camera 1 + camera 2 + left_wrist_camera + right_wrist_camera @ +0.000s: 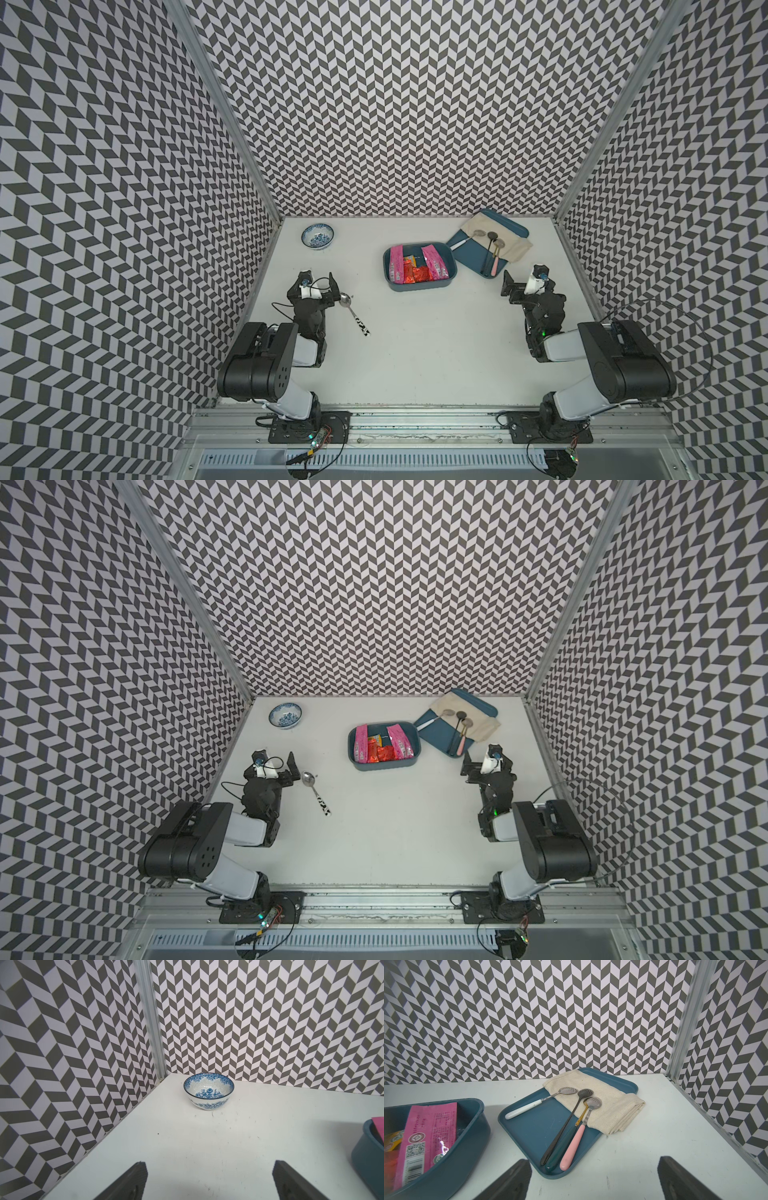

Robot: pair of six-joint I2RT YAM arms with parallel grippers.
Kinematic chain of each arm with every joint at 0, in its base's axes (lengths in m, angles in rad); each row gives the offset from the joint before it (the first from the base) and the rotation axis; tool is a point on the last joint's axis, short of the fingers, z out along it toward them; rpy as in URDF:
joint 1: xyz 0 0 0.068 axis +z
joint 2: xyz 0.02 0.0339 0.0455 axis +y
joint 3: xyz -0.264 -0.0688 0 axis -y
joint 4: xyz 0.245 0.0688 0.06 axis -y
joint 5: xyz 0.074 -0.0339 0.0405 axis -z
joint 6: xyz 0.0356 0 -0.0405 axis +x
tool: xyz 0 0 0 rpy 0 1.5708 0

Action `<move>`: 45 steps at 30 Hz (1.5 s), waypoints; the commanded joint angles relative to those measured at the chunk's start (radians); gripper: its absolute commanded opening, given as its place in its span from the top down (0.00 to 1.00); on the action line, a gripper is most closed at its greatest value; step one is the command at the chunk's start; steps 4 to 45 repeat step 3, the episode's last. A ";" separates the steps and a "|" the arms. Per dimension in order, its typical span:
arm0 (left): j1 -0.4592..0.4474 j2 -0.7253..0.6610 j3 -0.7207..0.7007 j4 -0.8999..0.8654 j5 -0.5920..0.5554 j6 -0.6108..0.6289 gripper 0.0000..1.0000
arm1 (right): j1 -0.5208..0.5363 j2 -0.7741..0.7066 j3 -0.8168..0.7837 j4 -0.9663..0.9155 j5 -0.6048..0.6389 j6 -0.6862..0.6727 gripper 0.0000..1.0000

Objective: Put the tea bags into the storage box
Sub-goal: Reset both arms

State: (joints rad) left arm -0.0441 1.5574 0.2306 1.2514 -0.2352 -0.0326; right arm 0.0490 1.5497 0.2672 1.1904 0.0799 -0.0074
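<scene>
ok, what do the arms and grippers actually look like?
Left arm and right arm: bulky black joint housings, pale grey-white links, black base plates, loose black cables. Left gripper and right gripper: flat, tapered dark-grey fingers.

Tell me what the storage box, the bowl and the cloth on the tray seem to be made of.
Storage box: looks like moulded plastic, matte teal, with rounded corners and a smooth rim.
Bowl: probably glazed ceramic, glossy white with a blue floral print.
Cloth: woven fabric, beige, with a visible weave and soft folds; cotton or linen, cannot tell which.
</scene>
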 commanded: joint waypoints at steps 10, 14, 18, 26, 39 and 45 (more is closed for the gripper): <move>0.003 -0.013 0.015 -0.008 0.019 -0.010 0.00 | -0.001 -0.010 0.003 0.043 -0.004 -0.005 0.01; 0.003 -0.013 0.015 -0.008 0.019 -0.010 0.00 | -0.001 -0.010 0.003 0.043 -0.004 -0.005 0.01; 0.003 -0.013 0.015 -0.008 0.019 -0.010 0.00 | -0.001 -0.010 0.003 0.043 -0.004 -0.005 0.01; 0.003 -0.013 0.015 -0.008 0.019 -0.010 0.00 | -0.001 -0.010 0.003 0.043 -0.004 -0.005 0.01; 0.003 -0.013 0.015 -0.008 0.019 -0.010 0.00 | -0.001 -0.010 0.003 0.043 -0.004 -0.005 0.01; 0.003 -0.013 0.015 -0.008 0.019 -0.010 0.00 | -0.001 -0.010 0.003 0.043 -0.004 -0.005 0.01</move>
